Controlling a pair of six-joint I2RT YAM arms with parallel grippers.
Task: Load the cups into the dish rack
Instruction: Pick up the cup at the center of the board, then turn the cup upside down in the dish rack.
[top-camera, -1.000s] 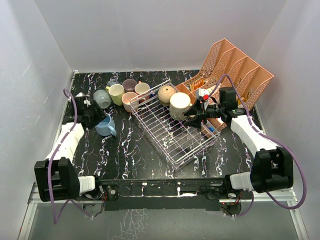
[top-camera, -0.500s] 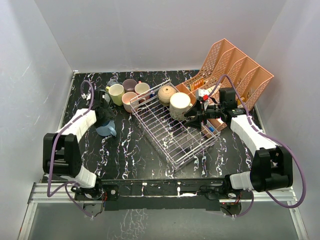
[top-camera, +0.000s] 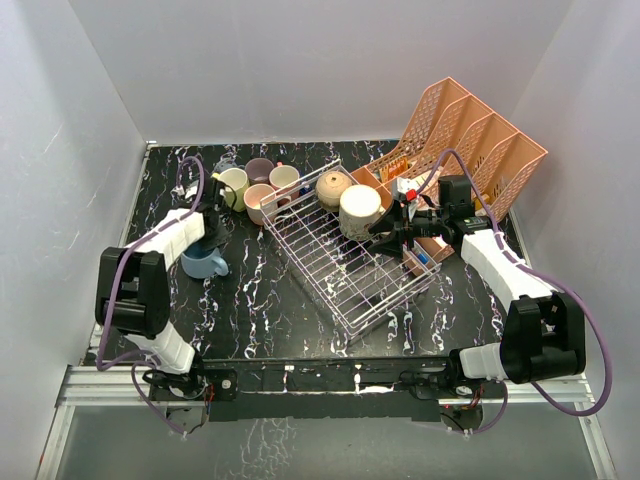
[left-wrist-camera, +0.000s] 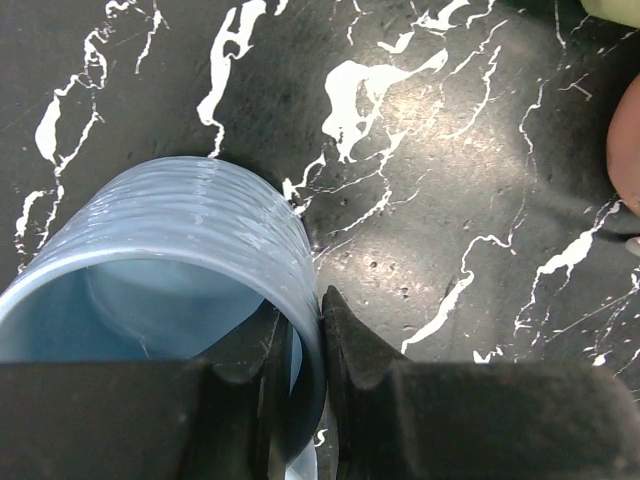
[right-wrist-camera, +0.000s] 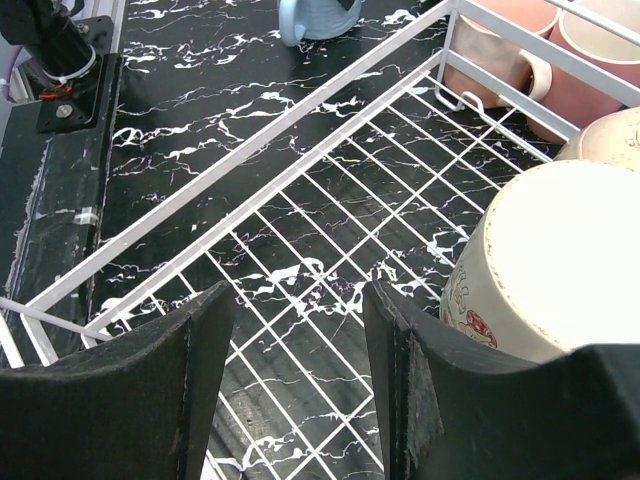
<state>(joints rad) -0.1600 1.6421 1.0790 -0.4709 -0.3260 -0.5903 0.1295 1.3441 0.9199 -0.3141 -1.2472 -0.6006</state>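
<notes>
Left tool (left-wrist-camera: 303, 318) is clamped on the wall of the blue mug (left-wrist-camera: 180, 230) at lower left, with open table (left-wrist-camera: 450, 200) to its right. Right tool (right-wrist-camera: 295, 330) hangs with fingers apart over the dish rack (right-wrist-camera: 300, 110), and the cream mug (right-wrist-camera: 560, 250) crowds it at the frame's right.

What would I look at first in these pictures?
Probably the big salmon-pink file organiser at the back right, the brightest thing there. Next, the wire dish rack in the middle, with a cream cup and a tan cup at its far end. On the left, the left gripper pinches the rim of a blue mug.
</notes>
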